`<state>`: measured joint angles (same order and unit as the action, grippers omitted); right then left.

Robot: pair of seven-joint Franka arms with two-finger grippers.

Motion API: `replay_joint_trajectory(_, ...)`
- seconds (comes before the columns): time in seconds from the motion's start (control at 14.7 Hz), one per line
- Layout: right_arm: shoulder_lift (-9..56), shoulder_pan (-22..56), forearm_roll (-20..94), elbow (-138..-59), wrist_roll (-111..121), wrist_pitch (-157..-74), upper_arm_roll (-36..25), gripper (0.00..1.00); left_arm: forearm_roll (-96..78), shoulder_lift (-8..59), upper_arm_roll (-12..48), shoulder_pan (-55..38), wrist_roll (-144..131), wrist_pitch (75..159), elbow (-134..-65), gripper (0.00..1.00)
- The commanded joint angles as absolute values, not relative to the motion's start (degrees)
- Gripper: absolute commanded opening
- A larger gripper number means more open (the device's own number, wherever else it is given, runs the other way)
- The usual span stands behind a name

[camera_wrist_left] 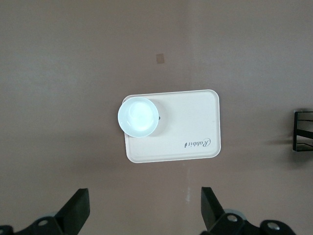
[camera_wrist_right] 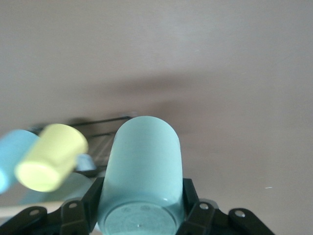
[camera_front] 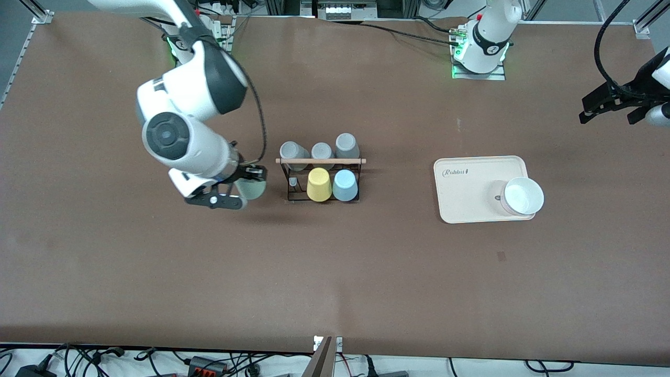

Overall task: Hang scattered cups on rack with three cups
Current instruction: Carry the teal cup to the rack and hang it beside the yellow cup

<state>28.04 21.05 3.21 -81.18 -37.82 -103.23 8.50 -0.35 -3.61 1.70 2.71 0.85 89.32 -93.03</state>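
My right gripper (camera_front: 245,189) is shut on the pale mint-green cup (camera_front: 252,187) and holds it above the table, just beside the black wire rack (camera_front: 293,198), on the right arm's side of it. In the right wrist view the fingers (camera_wrist_right: 195,208) clamp the mint cup (camera_wrist_right: 142,161) near its base, with the rack's wires (camera_wrist_right: 102,122) close by. The light blue cup (camera_front: 345,185) sits upside down on the rack, beside a yellow tumbler (camera_front: 319,184). Three grey tumblers (camera_front: 322,152) fill the row farther from the front camera. My left gripper (camera_front: 612,107) is open and empty, waiting high at the left arm's end of the table.
A cream tray (camera_front: 471,193) with a white cup (camera_front: 523,196) on it lies between the rack and the left arm's end. Both show under the left gripper (camera_wrist_left: 145,208) in the left wrist view: tray (camera_wrist_left: 190,122), cup (camera_wrist_left: 139,116). One rack peg (camera_front: 293,183) beside the yellow tumbler is bare.
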Motion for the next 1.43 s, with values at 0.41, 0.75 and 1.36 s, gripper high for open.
replay_joint_trajectory(0.41, 33.66, 24.87, 10.02, -76.20, -47.90, -104.41, 8.26, 0.24, -1.67, -3.16, 1.58, 2.72, 1.41, 89.21, -91.93, 1.00)
replay_joint_trajectory(0.75, 36.56, 24.87, 9.84, -76.29, -47.99, -104.33, 8.26, 0.25, -1.67, -3.16, 1.58, 2.72, 1.41, 89.21, -91.93, 1.00)
replay_joint_trajectory(1.36, 40.51, 25.66, 9.84, -76.20, -49.66, -105.91, 8.26, 0.26, -1.67, -3.16, 1.58, 2.72, 1.41, 89.21, -91.93, 1.00)
